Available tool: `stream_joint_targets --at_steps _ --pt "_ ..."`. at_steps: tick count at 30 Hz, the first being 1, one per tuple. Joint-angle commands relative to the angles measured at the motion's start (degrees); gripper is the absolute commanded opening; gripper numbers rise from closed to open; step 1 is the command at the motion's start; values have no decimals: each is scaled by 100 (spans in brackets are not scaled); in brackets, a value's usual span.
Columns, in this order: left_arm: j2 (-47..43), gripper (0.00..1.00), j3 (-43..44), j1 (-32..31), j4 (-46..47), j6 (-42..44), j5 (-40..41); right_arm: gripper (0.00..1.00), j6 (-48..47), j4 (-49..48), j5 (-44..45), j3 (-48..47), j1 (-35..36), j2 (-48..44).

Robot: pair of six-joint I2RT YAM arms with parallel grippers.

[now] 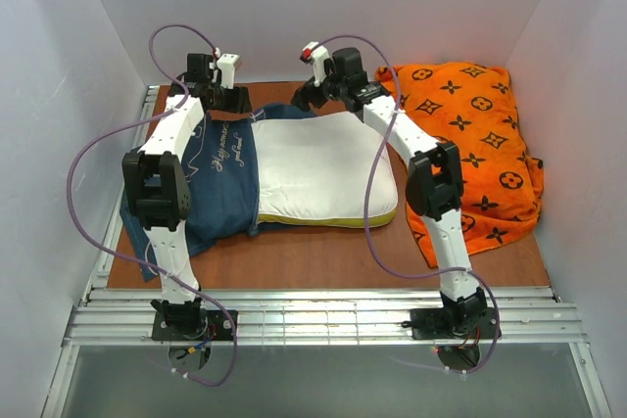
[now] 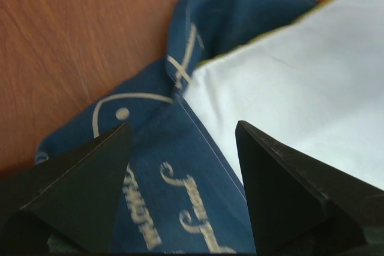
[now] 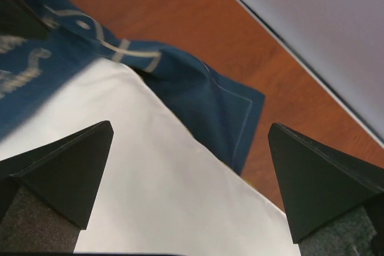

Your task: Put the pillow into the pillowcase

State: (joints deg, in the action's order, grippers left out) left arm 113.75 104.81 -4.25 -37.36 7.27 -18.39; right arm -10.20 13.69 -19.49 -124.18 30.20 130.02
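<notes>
White pillow lies beneath the right gripper, partly inside navy pillowcase.

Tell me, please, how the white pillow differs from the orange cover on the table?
The pillow is plain white with a yellow edge band; the orange cover carries a dark monogram pattern. The pillow lies in the middle with its left end inside the navy pillowcase; the orange cover lies to the right, apart from the pillowcase. Only the pillow is plump; both are roughly rectangular and lying flat.
</notes>
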Motion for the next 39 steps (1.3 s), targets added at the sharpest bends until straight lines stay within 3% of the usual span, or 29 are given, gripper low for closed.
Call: stream_joint_targets --at_steps 1,4,5,10,11,13,14,16,17,18,20,23,25,28,30,32,34,36,39 --pt "366 67 609 -23 97 -111 354 99 -703 521 420 -396 65 831" --pt "753 67 952 -23 194 -252 275 99 -659 47 183 -117 65 1025" --pt "858 76 1101 -23 194 -261 249 99 -650 -128 112 -28 74 1061" --pt "1297 77 1235 -84 151 -191 -42 99 -887 -148 -563 297 83 1439" --pt "1359 77 1226 -102 124 -130 -50 94 -975 -61 -652 341 92 1456" --pt "1465 77 1208 -120 89 -94 -7 81 -1054 19 -863 403 101 1439" --pt "1596 77 1199 -129 89 -103 28 65 -1098 37 -968 499 92 1404" --pt "1720 75 1234 -129 98 -182 3 49 -1081 28 -1136 588 109 1272" --pt "1868 72 1313 -129 89 -251 -146 29 -1064 19 -1154 631 127 1220" --pt "1939 71 1357 -129 72 -287 -217 18 -1055 19 -1171 658 136 1176" --pt "2054 70 1419 -155 63 -357 -270 2 -1055 19 -1163 702 162 1131" --pt "2256 61 1559 -155 71 -428 -305 1 -1055 -7 -1171 816 206 1026" --pt "2353 35 1612 -155 106 -489 -323 1 -1063 -51 -1233 1000 241 894" --pt "2266 14 1595 -155 299 -638 -742 1 -1107 -253 -1286 1438 346 552" --pt "2160 18 1446 -155 484 -919 -1068 1 -1168 -455 -1268 1677 443 279" --pt "2002 36 1271 -181 747 -1182 -1254 1 -1195 -604 -1207 2002 592 78" --pt "2027 42 1269 -216 810 -1245 -1220 1 -1213 -684 -1137 2221 698 -2" --pt "2115 43 1287 -216 818 -1333 -1018 1 -1204 -728 -1119 2293 733 -73" --pt "2300 32 1261 -225 740 -1307 -851 1 -1178 -737 -1023 2363 760 -125"
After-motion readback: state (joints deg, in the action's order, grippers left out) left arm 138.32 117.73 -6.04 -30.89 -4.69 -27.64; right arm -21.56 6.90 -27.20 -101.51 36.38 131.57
